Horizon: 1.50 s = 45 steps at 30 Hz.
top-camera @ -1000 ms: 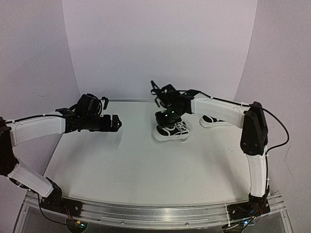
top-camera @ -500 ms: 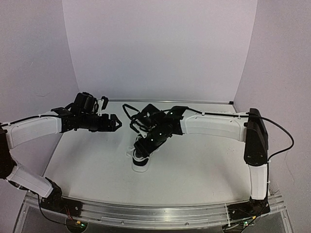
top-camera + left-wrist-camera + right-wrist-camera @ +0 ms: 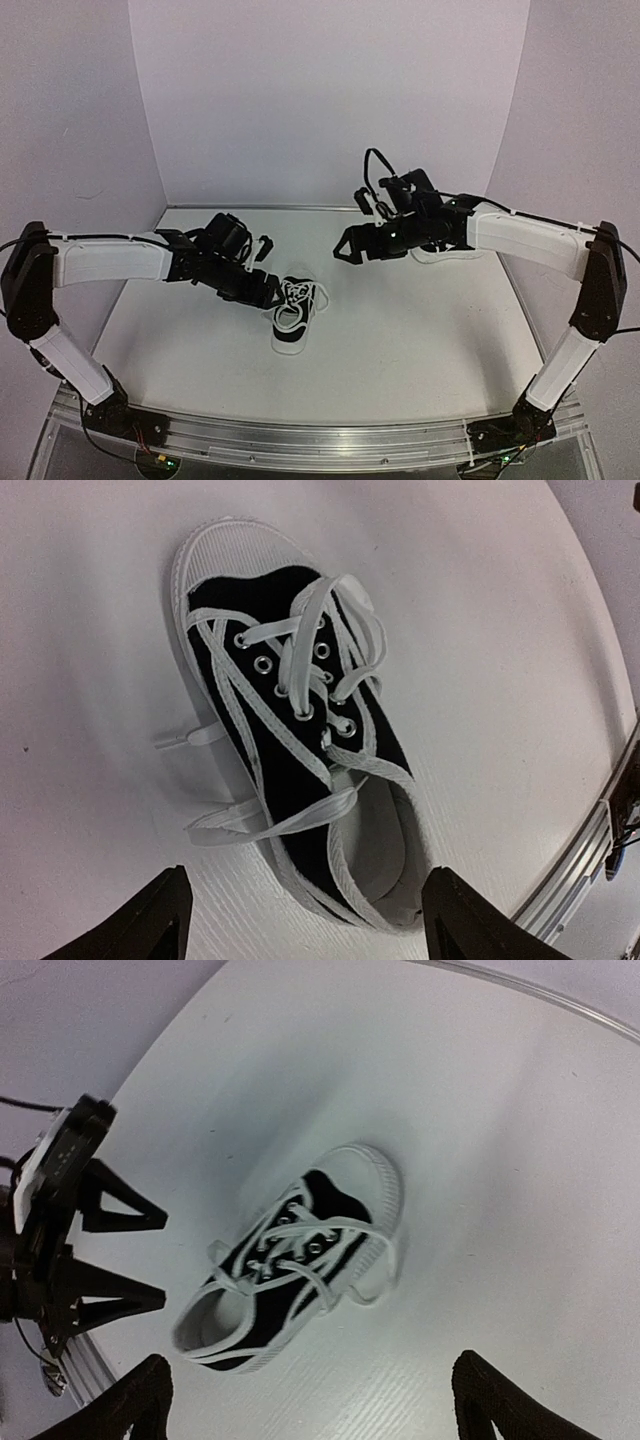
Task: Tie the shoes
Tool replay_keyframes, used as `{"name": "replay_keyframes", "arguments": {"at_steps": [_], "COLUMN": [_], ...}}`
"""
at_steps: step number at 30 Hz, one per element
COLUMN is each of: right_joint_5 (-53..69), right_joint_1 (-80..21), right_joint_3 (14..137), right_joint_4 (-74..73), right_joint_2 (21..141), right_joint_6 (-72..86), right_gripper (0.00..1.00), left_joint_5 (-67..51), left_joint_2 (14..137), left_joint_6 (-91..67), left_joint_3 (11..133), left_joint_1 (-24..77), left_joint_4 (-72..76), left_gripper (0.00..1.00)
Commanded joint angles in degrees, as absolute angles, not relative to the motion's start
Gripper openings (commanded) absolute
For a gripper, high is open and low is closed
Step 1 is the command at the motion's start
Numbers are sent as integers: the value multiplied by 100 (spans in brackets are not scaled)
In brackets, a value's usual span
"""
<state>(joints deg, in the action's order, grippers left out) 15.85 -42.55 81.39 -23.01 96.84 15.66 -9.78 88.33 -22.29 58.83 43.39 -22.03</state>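
Note:
One black shoe point(image 3: 290, 325) with a white sole lies mid-table, its white laces point(image 3: 300, 670) loose and untied. In the left wrist view the shoe point(image 3: 300, 740) fills the frame, toe away from me. My left gripper point(image 3: 305, 925) is open, its fingertips point(image 3: 160, 915) standing short of the shoe without touching it. It sits just left of the shoe point(image 3: 268, 280). My right gripper point(image 3: 348, 245) hangs open and empty above the table, back and right of that shoe point(image 3: 290, 1270). The other shoe point(image 3: 440, 254) lies behind the right arm, mostly hidden.
The white table point(image 3: 400, 340) is walled by pale panels behind and at both sides. A metal rail point(image 3: 320, 435) runs along the near edge, close to the shoe's heel in the left wrist view point(image 3: 590, 860). The left gripper point(image 3: 165, 1260) shows in the right wrist view.
The right gripper carried the shoe from the back to mid-table, let it go, opened and drew back up to the right. The left arm swung in beside the shoe.

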Motion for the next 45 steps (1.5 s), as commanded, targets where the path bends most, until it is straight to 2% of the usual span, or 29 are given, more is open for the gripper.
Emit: {"name": "replay_keyframes", "arguments": {"at_steps": [1, 7, 12, 15, 19, 22, 24, 25, 31, 35, 38, 42, 45], "right_joint_5": [1946, 2006, 2124, 2217, 2269, 2333, 2389, 2423, 2481, 2632, 2782, 3090, 3146], "right_joint_1": [-4316, -4229, -4042, -3973, -3939, -3900, -3865, -3850, -3811, -3806, -3812, -3832, -3941], "right_joint_3": [7697, 7329, 7051, 6937, 6906, 6886, 6882, 6882, 6733, 6351, 5935, 5625, 5576], "right_joint_4": [-1828, -1656, -1546, -1423, -1347, -1277, -1218, -1181, -826, -219, 543, 1395, 1835], "right_joint_2": [9471, 9425, 9359, 9333, 9392, 9404, 9382, 9359, 8768, 8128, 7745, 7683, 7727], "right_joint_6": [1749, 1775, 1765, 1745, 1660, 1593, 1571, 1552, 1382, 1325, 1328, 1395, 1289], "right_gripper": [93, 93, 93, 93, 94, 94, 93, 93, 92, 89, 83, 70, 68], "left_joint_5": [-536, -740, -817, -866, -1023, -1099, -1225, -1392, -3380, -4469, -5270, -5840, -6104], "left_joint_2": [9291, 10320, 10605, 10778, 10847, 10738, 10529, 10370, 8987, 8605, 8433, 8324, 8350], "left_joint_6": [-2049, -1895, -1902, -1906, -1931, -1969, -2010, -2045, -2780, -3192, -3951, -5391, -6348], "left_joint_3": [6523, 7243, 7397, 7519, 7628, 7698, 7685, 7621, 6722, 6804, 6764, 6598, 6559], "left_joint_1": [4333, 4348, 4350, 4351, 4348, 4304, 4198, 4110, 3194, 2949, 2927, 2927, 2927], "left_joint_4": [-2494, -2745, -2917, -3058, -3070, -3027, -2950, -2833, -1003, -420, 699, 2530, 3677], "left_gripper": [80, 79, 80, 73, 48, 24, 4, 0, 0, 0, 0, 0, 0]}}
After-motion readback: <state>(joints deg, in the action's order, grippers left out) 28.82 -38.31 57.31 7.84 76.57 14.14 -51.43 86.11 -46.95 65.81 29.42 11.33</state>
